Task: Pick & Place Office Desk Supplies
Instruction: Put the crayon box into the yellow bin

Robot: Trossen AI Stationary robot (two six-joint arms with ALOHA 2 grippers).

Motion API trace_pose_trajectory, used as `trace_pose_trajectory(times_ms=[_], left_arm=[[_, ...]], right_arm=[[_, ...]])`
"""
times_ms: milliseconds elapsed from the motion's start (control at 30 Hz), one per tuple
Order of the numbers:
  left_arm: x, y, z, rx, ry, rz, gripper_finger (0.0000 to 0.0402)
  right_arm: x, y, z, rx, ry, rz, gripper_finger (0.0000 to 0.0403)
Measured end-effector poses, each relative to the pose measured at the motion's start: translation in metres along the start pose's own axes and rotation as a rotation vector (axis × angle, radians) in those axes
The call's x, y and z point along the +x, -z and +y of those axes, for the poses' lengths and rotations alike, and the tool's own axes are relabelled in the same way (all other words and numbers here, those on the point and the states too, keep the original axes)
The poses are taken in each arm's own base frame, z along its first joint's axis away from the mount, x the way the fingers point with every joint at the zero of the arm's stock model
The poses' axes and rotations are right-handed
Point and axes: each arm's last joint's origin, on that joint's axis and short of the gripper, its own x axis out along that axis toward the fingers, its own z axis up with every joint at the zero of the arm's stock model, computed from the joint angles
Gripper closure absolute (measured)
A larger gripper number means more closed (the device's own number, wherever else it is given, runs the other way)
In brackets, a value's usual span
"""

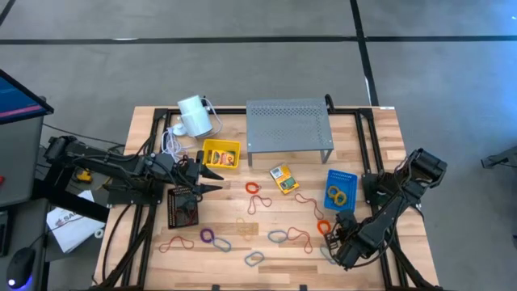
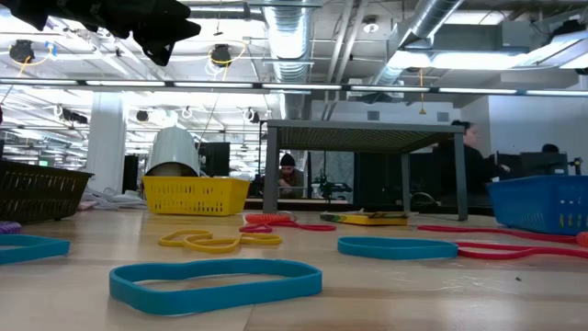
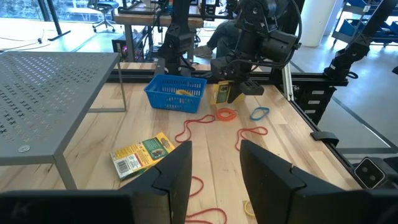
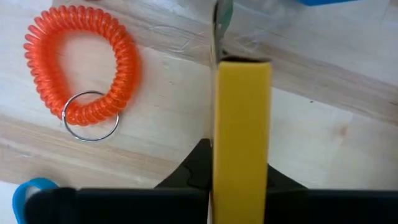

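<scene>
Both arms are black. The left arm is made of long thin bars with round, chunky joints, and thin black cables run beside it. The right arm has a big blocky joint near its top end. The left gripper has two flat, wide, dark fingers with smooth, slanted tips. The right gripper looks black too, with pointed inner edges.

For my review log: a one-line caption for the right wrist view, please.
Right gripper shut on a yellow box, beside an orange coil keyring on the wooden table.
</scene>
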Motion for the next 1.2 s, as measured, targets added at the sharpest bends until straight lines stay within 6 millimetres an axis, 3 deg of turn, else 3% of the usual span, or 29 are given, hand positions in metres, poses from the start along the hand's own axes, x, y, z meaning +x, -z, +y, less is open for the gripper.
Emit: trace_pose_trajectory(times_ms=[333,767,1000,1200], left_arm=[[0.000,0.000,0.000,0.000,0.000,0.000,0.0270],[0.000,-0.005,0.000,-0.022,0.004,-0.049,0.0270],[0.016,-0.009,-0.002,-0.060,0.029,-0.140,0.0270],[0.039,-0.018,-0.003,-0.057,0.119,-0.148,0.0264]], right_arm=[[-0.015,0.002,0.001,-0.006,-0.084,0.019,0.0376],[-0.086,-0.013,-0.009,-0.038,-0.351,-0.186,0.0376],[-0.117,-0.040,-0.001,-0.193,-0.487,-0.352,0.0376],[-0.141,-0.081,0.011,-0.369,-0.492,-0.459,0.0376]])
